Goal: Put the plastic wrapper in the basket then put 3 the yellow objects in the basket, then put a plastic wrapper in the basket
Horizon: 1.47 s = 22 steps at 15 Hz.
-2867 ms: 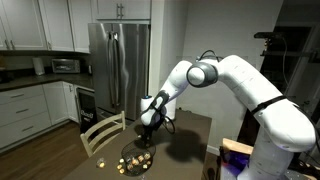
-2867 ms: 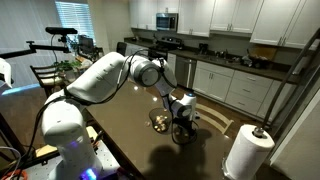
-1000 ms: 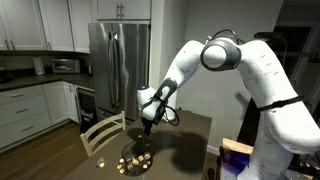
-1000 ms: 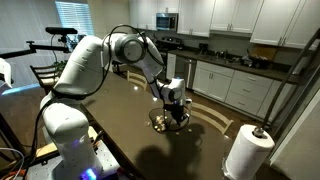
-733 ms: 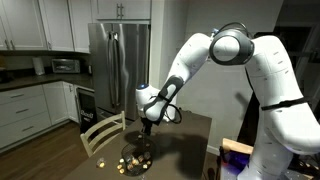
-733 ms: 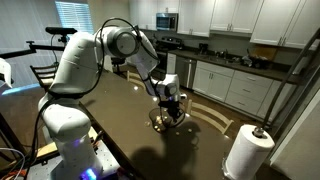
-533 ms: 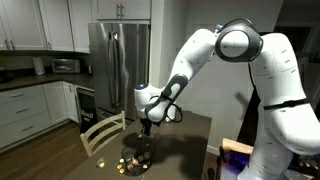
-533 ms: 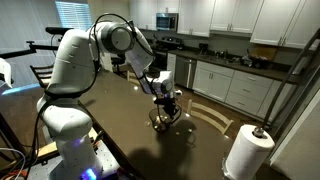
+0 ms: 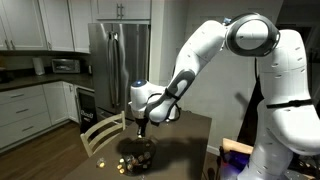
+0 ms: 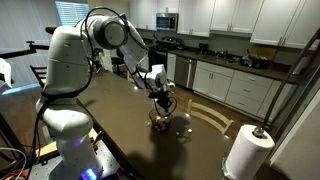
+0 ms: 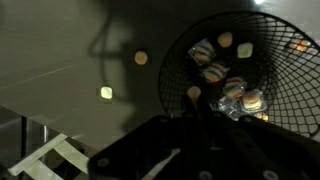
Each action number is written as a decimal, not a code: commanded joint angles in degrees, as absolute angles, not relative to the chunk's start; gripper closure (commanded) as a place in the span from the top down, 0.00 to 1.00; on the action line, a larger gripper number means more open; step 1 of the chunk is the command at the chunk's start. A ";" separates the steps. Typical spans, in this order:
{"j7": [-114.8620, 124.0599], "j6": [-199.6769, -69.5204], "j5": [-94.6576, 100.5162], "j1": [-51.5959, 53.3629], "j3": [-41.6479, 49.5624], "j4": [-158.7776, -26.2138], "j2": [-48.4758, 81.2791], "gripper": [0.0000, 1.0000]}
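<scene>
The dark wire basket [image 11: 172, 60] fills the upper right of the wrist view and sits on the dark table in both exterior views [image 9: 135, 158] [image 10: 162, 118]. Inside it lie several small yellow objects [image 11: 214, 71] and clear plastic wrappers [image 11: 240, 96] holding round pieces. Two more yellow objects [image 11: 141, 58] [image 11: 106, 92] rest on the table left of the basket. My gripper [image 11: 193, 100] hangs above the basket's near rim [image 9: 140, 126] [image 10: 160, 96]. Its fingers are shut, with a small yellow object [image 11: 193, 92] at their tips.
A wooden chair [image 9: 100, 135] stands at the table edge beside the basket. A paper towel roll [image 10: 243, 152] is at the table's near corner. Kitchen counters and a steel fridge [image 9: 120, 55] lie behind. Dark tabletop [image 10: 130, 130] stretches around the basket.
The arm has shut the gripper and lifted it above the basket. The basket and its contents have not moved.
</scene>
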<state>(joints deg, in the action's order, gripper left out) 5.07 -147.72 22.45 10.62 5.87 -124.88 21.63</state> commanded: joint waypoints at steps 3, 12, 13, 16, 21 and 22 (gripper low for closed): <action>-9.42 -147.40 12.32 3.75 -2.56 -125.58 21.13 0.05; -15.03 -146.24 8.36 1.78 -5.31 -125.62 22.94 0.72; -15.19 -146.39 8.32 1.81 -5.54 -125.81 23.12 0.77; -15.86 -146.73 8.82 2.31 -6.52 -126.68 23.83 0.97; -14.50 -147.54 12.80 4.94 -6.29 -129.41 24.03 1.00; -13.07 -147.99 14.66 6.12 -5.45 -130.08 23.88 1.00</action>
<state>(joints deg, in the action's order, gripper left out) -13.84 -146.56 11.20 4.07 -6.89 -127.90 24.65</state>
